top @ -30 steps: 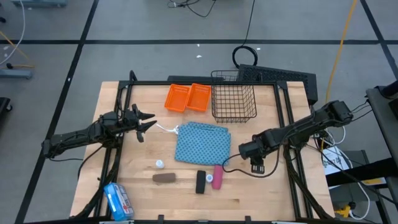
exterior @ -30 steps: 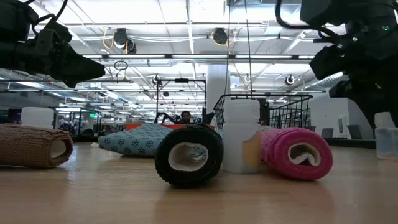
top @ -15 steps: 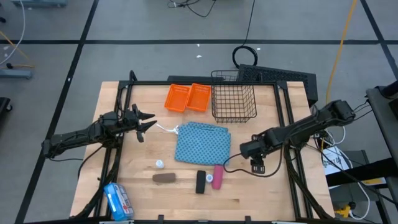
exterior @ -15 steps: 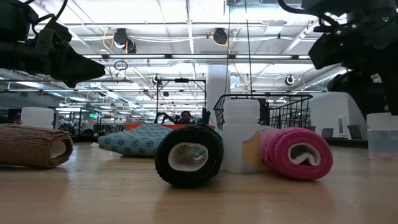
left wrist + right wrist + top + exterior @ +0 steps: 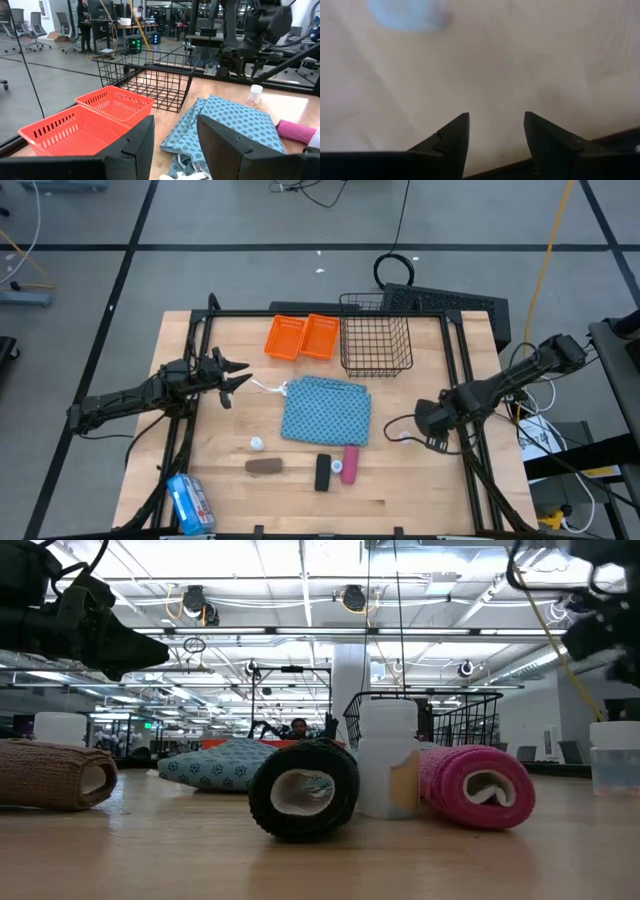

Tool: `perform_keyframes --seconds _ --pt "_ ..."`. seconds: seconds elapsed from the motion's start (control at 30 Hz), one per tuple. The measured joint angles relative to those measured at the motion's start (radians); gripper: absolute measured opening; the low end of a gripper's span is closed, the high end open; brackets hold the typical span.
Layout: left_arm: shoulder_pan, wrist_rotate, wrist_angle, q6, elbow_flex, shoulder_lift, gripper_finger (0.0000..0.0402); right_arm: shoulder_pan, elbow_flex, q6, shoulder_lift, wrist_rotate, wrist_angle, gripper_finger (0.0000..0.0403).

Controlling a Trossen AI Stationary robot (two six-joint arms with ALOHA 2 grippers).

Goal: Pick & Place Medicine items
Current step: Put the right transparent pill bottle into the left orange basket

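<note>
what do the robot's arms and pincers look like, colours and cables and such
Both arms are dark, near black, built of slim jointed segments. The left pincer ends in two pointed black fingers with flat, angular faces. The right pincer looks blockier from above, and its fingers taper to dark wedge tips. A thin dark cable loops beside the right arm's wrist. A few small white marks are visible on the right pincer.

Black roll (image 5: 304,790) touching white bottle (image 5: 389,759); pink roll (image 5: 477,786) beside; brown roll (image 5: 55,774) apart, far left.
</note>
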Motion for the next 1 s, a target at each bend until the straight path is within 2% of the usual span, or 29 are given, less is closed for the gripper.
perform_keyframes --seconds 0.3,0.47,0.57,0.8,1.0 --pt "0.000 0.000 0.000 0.000 0.000 0.000 0.0157 0.031 -0.271 0.045 -0.072 -0.001 0.334 0.0166" --pt "0.000 0.000 0.000 0.000 0.000 0.000 0.0157 0.077 -0.333 0.034 -0.081 0.057 0.381 0.0166" --pt "0.000 0.000 0.000 0.000 0.000 0.000 0.0157 0.121 -0.368 0.107 -0.080 0.122 0.378 0.0168" --pt "0.000 0.000 -0.001 0.000 0.000 0.000 0.0157 0.193 -0.471 0.256 -0.082 0.198 0.607 0.0218" --pt "0.000 0.000 0.000 0.000 0.000 0.000 0.0157 0.263 -0.487 0.176 -0.079 0.312 0.763 0.0259"
